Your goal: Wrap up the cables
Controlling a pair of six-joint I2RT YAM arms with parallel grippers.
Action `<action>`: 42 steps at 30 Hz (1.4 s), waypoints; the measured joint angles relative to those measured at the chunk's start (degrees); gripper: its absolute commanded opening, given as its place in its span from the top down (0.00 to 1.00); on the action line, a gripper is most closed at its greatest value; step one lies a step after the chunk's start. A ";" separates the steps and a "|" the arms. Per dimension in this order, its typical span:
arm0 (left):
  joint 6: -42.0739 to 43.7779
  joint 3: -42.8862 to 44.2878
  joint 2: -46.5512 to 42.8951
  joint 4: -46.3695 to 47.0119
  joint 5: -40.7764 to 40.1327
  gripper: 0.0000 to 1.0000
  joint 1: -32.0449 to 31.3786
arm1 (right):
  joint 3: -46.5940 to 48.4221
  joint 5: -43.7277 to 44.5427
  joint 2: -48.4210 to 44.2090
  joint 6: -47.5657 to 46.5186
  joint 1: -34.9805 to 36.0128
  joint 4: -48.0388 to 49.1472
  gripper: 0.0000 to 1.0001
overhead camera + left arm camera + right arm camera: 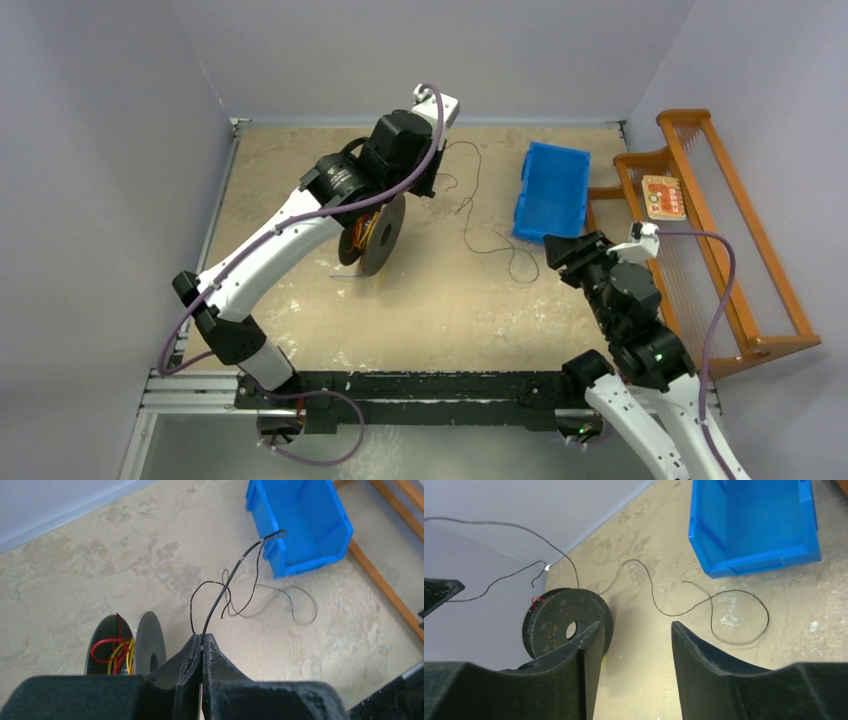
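Observation:
My left gripper [202, 639] is shut on the thin black cable [227, 585], pinched right at the fingertips. It hovers just behind the black spool [380, 235]. From there the black cable [467, 228] trails right across the table and ends in loose loops [654, 595] near the blue bin. Red and yellow strands [117, 652] are wound between the spool's two flanges [566, 625]. My right gripper [560, 250] hangs at the table's right side, fingers apart [636, 625], nothing between them, pointing toward the spool and the cable loops.
A blue bin [552, 190] stands at the back right, next to the cable's end. A wooden loom frame [720, 230] lies off the table's right edge beside the right arm. Grey walls close in the left, back and right.

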 measured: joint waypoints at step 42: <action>1.77 -14.01 -8.44 -12.41 16.04 1.00 -9.90 | 12.11 -51.78 18.49 -46.86 0.09 13.81 0.40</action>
